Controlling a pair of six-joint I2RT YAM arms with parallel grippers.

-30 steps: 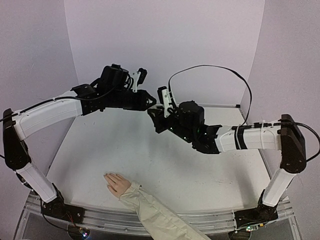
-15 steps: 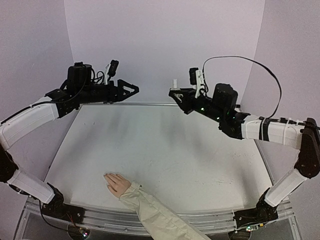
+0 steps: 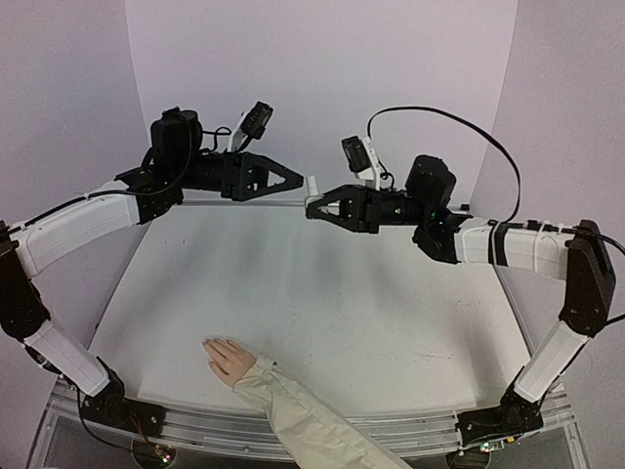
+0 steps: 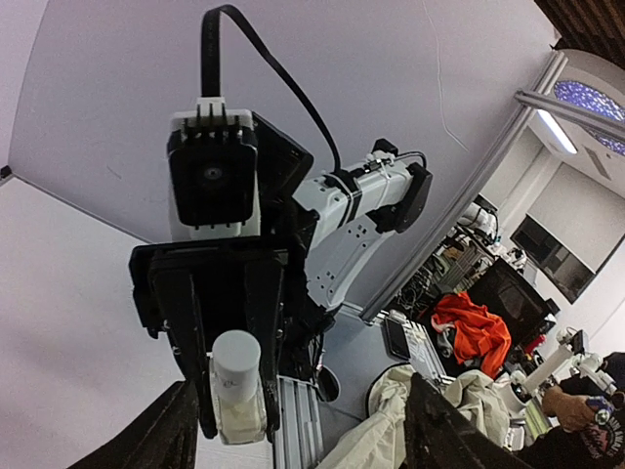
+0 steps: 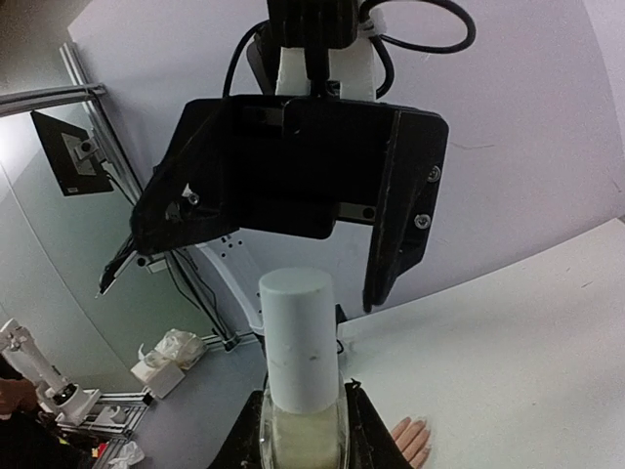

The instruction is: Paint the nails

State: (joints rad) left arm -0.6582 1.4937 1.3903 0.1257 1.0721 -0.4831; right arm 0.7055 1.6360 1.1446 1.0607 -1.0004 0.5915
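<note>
High over the table's back, my right gripper (image 3: 311,205) is shut on a small white bottle (image 3: 312,192) whose cap points up. My left gripper (image 3: 297,180) faces it from the left, jaws apart, its tip just beside the cap and not touching. In the right wrist view the bottle (image 5: 299,362) rises from between my fingers (image 5: 363,430), with the left gripper's black fingers (image 5: 398,215) spread beyond it. The left wrist view shows the bottle (image 4: 235,376) held in the right gripper. The pale pink hand (image 3: 228,358) lies flat near the front edge, its nails (image 3: 209,344) too small to make out.
A cream sleeve (image 3: 303,420) runs from the hand off the front rail (image 3: 391,430). The white table (image 3: 371,322) is enclosed by lilac walls. A black cable (image 3: 439,122) loops above the right arm. The hand's fingers (image 5: 415,440) show low in the right wrist view.
The two grippers drew apart half a second ago and have swung back together. The left gripper, shut a second ago, now stands open. The right gripper has turned the bottle toward the left one.
</note>
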